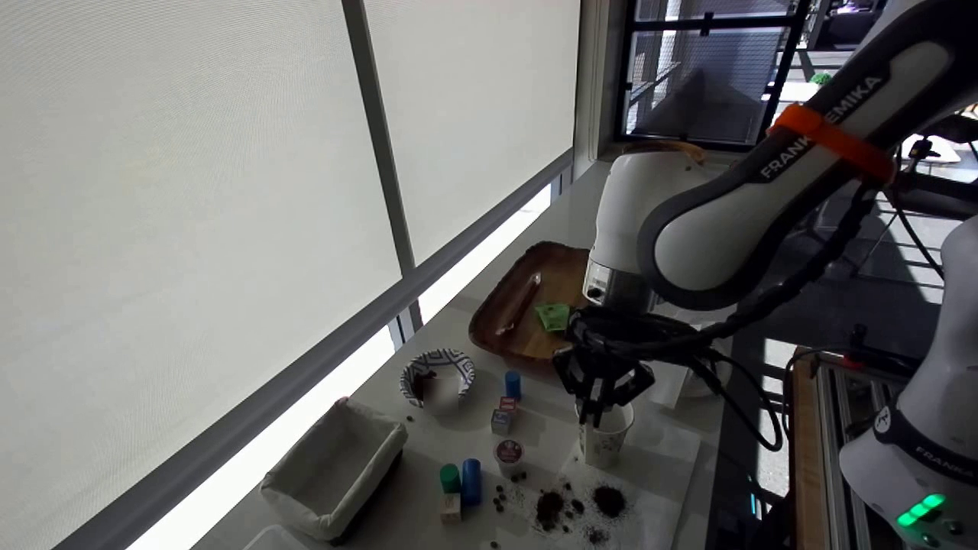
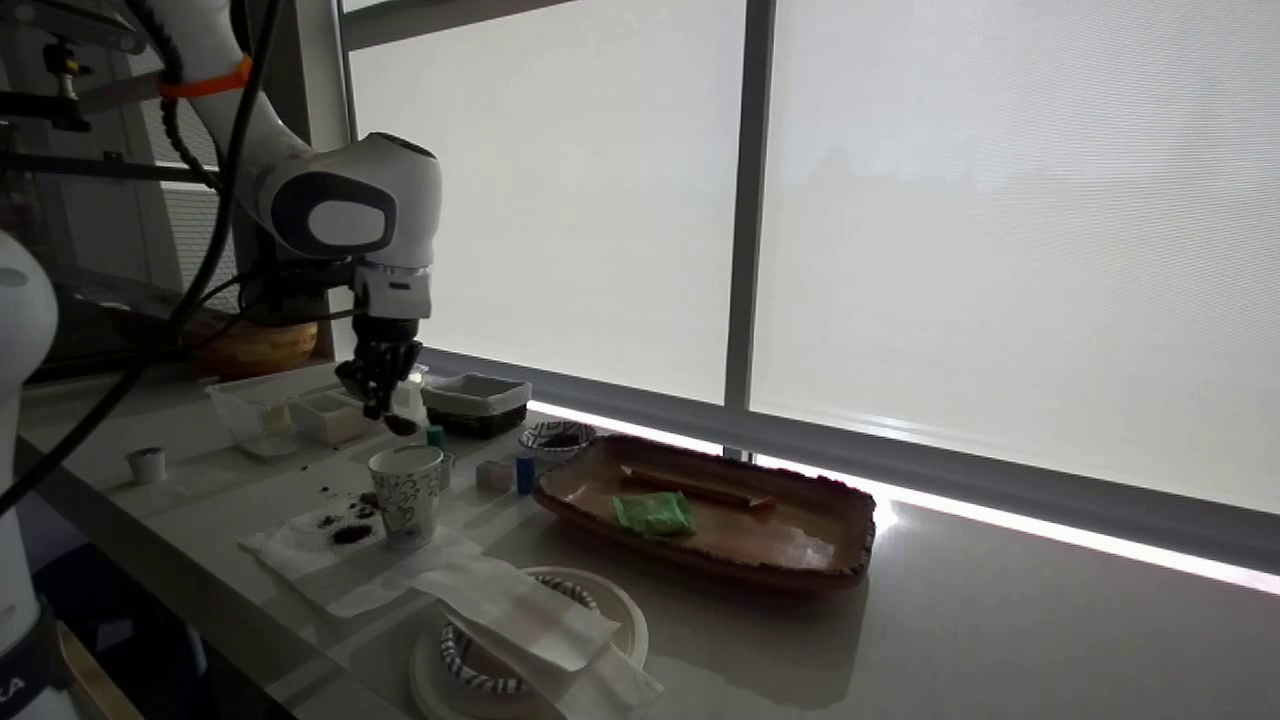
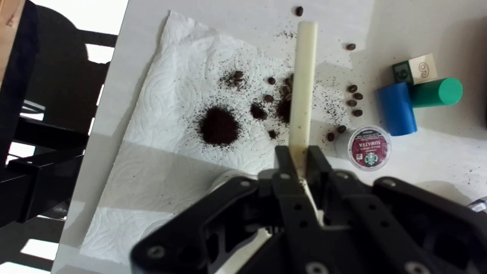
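Napkins over bowl, 2 blue cylinders, cup near gripper

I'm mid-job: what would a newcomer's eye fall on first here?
Probably the white arm with its orange band, reaching over the table. Next, the big dark powder mound on the paper towel, and the pale stick pinched in the tool. The green packet stands out too, lying in the brown tray.

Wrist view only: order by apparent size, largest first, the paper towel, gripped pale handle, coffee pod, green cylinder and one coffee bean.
Paper towel
Pale handle and coffee pod: unsure; the handle is nearer the camera, partly covered by the gripper
Green cylinder
Coffee bean
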### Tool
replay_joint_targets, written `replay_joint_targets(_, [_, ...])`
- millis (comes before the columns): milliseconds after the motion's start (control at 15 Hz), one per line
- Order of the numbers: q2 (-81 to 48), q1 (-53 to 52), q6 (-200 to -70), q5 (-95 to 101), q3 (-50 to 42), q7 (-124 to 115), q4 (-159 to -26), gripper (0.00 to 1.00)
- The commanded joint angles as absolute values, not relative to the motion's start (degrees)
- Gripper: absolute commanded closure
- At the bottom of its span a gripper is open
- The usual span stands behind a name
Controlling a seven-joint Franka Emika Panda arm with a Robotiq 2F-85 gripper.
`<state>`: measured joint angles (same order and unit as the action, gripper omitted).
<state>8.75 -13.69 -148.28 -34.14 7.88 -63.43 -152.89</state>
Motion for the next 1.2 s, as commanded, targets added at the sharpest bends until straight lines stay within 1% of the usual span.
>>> replay_joint_targets(0, [10.2, -12.7, -146.3, -41.6, 6.7, -55.2, -154.1, 0.96])
replay_joint_targets(1133, [9.5, -5.8, -135.6, -64.1, 3.9, -32.0, -154.8, 0.96])
